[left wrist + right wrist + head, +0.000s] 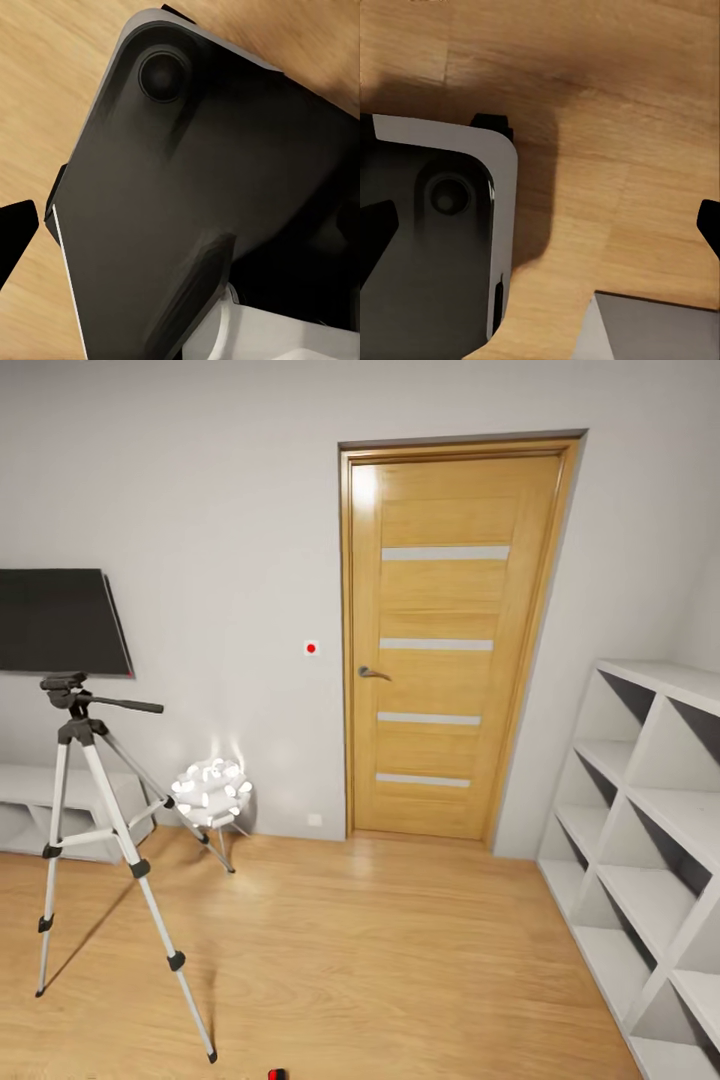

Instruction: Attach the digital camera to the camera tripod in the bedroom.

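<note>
The camera tripod stands on the wood floor at the left of the head view, its silver legs spread and its black head and pan handle bare on top. At that view's bottom edge a small black thing with a red spot pokes in; it may be the digital camera, but too little shows to tell. My right gripper hangs open over the floor, dark fingertips far apart with nothing between. My left gripper is also open, one fingertip at the frame's edge, over my dark base.
An oak door is shut in the far wall. A white spiky-ball lamp sits right behind the tripod. A black TV hangs above a low white unit. A white cube shelf lines the right wall.
</note>
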Tool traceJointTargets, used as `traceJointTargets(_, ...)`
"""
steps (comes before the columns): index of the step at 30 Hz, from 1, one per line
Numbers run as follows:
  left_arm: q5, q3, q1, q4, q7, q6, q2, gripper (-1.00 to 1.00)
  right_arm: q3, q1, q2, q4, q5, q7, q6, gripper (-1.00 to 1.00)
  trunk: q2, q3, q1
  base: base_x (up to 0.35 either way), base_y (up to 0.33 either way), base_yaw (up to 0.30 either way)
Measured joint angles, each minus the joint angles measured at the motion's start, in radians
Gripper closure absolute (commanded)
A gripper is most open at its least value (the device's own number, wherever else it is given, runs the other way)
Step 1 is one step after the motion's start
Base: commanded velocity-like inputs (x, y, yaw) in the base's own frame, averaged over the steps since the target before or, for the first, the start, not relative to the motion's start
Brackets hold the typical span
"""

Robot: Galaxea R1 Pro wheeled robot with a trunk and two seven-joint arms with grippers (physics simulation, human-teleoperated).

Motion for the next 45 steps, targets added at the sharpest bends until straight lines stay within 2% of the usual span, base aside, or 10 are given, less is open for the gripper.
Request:
traceJointTargets(20,0.000,0.001,0.000,0.000,0.000,0.000,0.000,-1.00,0.000,0.000,-0.001,0.000,0.000,0.000,0.000,-1.00,0.000,0.000,0.000,0.000,0.000,0.233)
traceJointTargets(45,-0.001,0.000,0.000,0.000,0.000,0.000,0.000,-1.00,0.000,0.000,-0.002,0.000,-0.001,-0.001,-0.006,-1.00,0.000,0.000,0.000,0.000,0.000,0.017)
